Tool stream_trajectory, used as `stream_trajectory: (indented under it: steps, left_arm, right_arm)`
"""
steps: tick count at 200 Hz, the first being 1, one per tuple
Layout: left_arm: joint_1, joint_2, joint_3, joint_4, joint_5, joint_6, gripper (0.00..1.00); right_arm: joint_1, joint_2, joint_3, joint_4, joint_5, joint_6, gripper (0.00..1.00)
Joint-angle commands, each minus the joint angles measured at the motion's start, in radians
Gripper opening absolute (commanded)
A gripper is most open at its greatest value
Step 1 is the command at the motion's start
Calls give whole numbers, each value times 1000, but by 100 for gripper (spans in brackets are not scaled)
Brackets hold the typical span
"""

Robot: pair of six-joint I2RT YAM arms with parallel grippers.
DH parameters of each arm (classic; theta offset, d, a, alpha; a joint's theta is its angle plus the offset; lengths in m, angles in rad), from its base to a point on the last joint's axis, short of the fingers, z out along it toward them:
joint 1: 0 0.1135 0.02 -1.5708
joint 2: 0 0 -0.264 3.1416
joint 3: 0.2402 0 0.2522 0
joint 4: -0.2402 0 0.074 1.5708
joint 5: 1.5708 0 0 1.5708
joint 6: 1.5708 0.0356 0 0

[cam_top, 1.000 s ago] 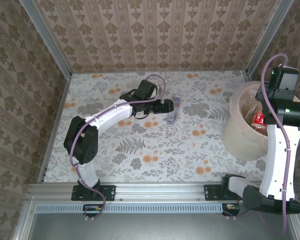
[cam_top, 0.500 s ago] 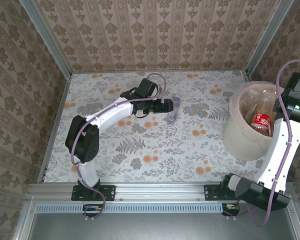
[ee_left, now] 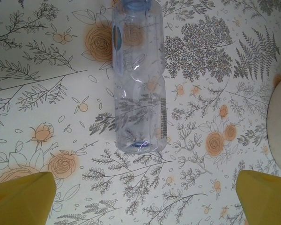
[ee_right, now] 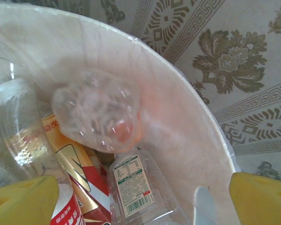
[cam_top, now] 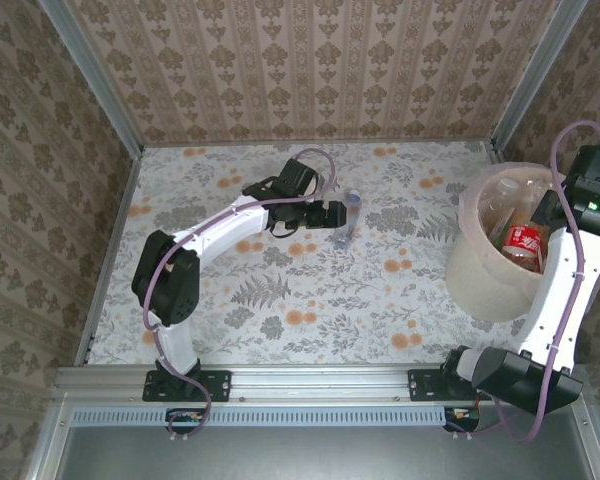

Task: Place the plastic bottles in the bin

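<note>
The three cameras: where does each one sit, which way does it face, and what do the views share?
Top external: above and behind the bases, looking down on the table; left arm and right arm show.
Left wrist: faces down at a clear bottle lying on the table; the open left gripper shows, yellow-tipped.
Right wrist: faces down into the bin holding bottles; the open right gripper shows.
Shared: top and left wrist see that bottle; top and right wrist, the bin.
</note>
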Motion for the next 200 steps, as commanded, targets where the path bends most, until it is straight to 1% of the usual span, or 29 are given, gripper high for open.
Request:
stream_trajectory:
  steps: [1, 31, 48, 63, 90, 117, 140, 164, 184, 200]
  left_arm:
    - [-16, 24, 22, 12, 17, 32, 100]
    - [-22, 44, 30, 18, 31, 41, 100]
    - [-21, 51, 36, 16, 30, 44, 100]
    - [-24, 58, 46, 7, 23, 52, 100]
    - [-32, 67, 64, -18, -3, 66, 100]
    - [-43, 67, 65, -30, -25, 79, 100]
    - [-50, 92, 88, -58, -32, 78, 100]
    - [-58, 141, 155, -121, -54, 69, 100]
    - [-69, 180, 199, -147, -60, 66, 100]
    - [-78, 209, 226, -162, -58, 69, 100]
  right_arm:
    - [18, -57, 4, 34, -50, 45, 100]
    - [98, -105, 11, 91, -74, 89, 100]
    - [165, -136, 3, 140, -94, 115, 100]
    - [232, -162, -18, 193, -140, 125, 100]
    - [342, -177, -36, 260, -271, 166, 100]
    - [464, -184, -80, 348, -349, 219, 100]
    - [570, -184, -112, 402, -340, 248, 100]
    - [669, -175, -164, 475, -345, 278, 100]
    - [732, -154, -196, 509, -337, 283, 100]
    - [761, -126, -205, 517, -322, 289, 100]
